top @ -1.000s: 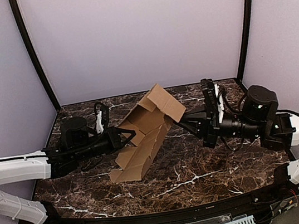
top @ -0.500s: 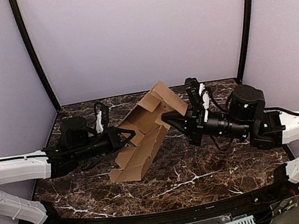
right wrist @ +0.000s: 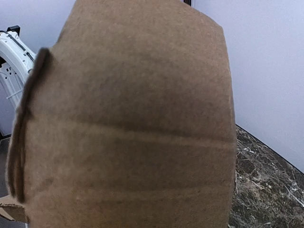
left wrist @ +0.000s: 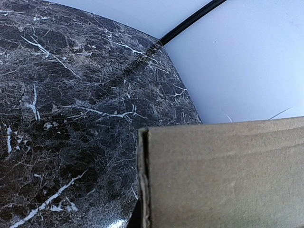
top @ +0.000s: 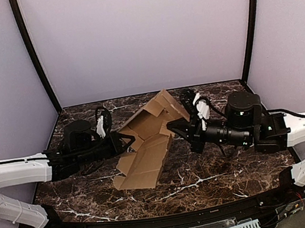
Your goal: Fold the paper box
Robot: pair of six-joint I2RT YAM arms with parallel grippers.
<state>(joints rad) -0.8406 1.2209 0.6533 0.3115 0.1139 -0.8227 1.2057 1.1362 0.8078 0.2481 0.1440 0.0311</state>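
The paper box [top: 147, 152] is held up in the air above the middle of the marble counter [top: 208, 180], half opened and running aslant from the near-left toward the far-right; its near end is hanging above the counter, while its far end, toward the back edge, is tilting higher, with a flap standing up there; the panels are opening upward like a trough.

The left gripper [top: 130, 142] is reaching in from the left edge, well above the counter, and its fingers are pinching the box's left flap; in the left wrist view a brown panel with a raw cut edge is filling the lower right, hiding the fingers, with the counter's far corner and a black frame post [left wrist: 190, 21] showing beyond.

The right gripper [top: 171, 126] is coming in from the right edge, its tips touching the box's right wall just below the raised flap; its fingers are pressed together, and cardboard is covering almost the whole right wrist view, bowing toward the lens; only a strip of counter and a white arm segment [right wrist: 12, 66] are peeking past its sides.
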